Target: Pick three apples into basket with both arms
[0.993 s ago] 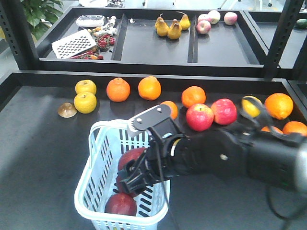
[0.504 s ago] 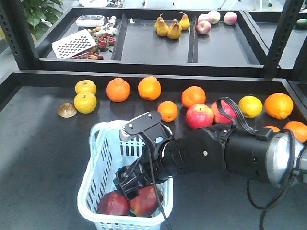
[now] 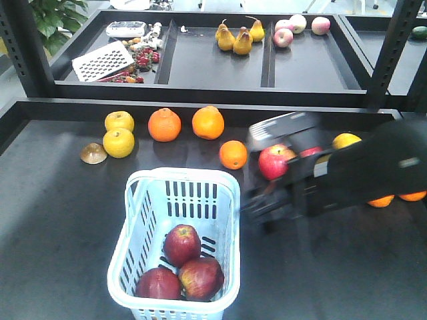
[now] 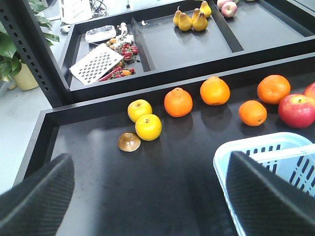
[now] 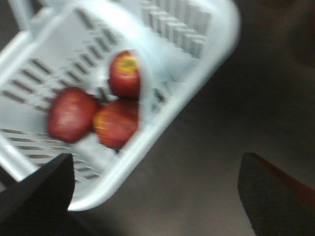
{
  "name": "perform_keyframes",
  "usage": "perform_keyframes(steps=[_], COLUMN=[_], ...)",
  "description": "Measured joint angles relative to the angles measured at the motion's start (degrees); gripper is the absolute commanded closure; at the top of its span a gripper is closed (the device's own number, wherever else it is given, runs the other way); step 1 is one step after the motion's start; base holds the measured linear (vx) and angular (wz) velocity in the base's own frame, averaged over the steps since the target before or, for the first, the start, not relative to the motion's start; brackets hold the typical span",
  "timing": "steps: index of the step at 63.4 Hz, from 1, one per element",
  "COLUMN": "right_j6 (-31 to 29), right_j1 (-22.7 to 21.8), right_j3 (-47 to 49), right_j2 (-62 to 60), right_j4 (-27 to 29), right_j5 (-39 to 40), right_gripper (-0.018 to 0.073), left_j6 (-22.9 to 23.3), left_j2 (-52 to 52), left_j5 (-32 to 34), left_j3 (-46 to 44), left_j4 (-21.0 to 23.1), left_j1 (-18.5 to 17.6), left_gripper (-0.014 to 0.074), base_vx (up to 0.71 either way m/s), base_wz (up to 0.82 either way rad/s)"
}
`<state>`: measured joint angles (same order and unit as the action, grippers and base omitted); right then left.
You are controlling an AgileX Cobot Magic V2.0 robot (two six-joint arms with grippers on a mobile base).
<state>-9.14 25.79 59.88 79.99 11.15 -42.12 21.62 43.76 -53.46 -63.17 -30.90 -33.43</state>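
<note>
Apples (image 3: 181,267) in basket (image 3: 230,200), right gripper (image 5: 155,189) spread beside it, oranges (image 3: 233,154) behind, left gripper (image 4: 150,196) spread

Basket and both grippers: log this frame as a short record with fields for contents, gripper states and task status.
basket: holds three dark red apples, clustered at the near end
right gripper: open, empty, beside the basket
left gripper: open, empty, over bare table
loose fruit: oranges and lemons behind the basket
task status: all three apples in
</note>
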Motion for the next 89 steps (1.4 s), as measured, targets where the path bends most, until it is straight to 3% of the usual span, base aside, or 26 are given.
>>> perform_keyframes(steps=[12,20,29,53,89], right_j6=[3.92,4.5,5.67,6.11,6.3], right_j1=[-13.53,-21.02,-26.26,-27.59,-27.59], right_j3=[0.0,0.0,0.0,0.0,0.0], right_j2=[-8.52,-13.95,-20.2,-33.51,-34.46], right_j4=[-8.31,-10.54,-11.15,-11.15,-11.15], right_j5=[-8.92,-14.23,-18.41,-21.05,-21.23], right_gripper=[-0.0035,-0.0027,-0.0025,-0.0025,0.0003], left_j6=[0.0,0.0,0.0,0.0,0.0], left_j2=[0.0,0.0,0.0,0.0,0.0], left_j5=[0.0,0.0,0.0,0.0,0.0], left_j3=[0.0,0.0,0.0,0.0,0.0], left_j4=[0.0,0.0,0.0,0.0,0.0], left_j1=[0.0,0.0,0.0,0.0,0.0], left_gripper=[0.0008,0.0008,0.0008,0.0008,0.0014], base_vx=[0.0,0.0,0.0,0.0,0.0], base_wz=[0.0,0.0,0.0,0.0,0.0])
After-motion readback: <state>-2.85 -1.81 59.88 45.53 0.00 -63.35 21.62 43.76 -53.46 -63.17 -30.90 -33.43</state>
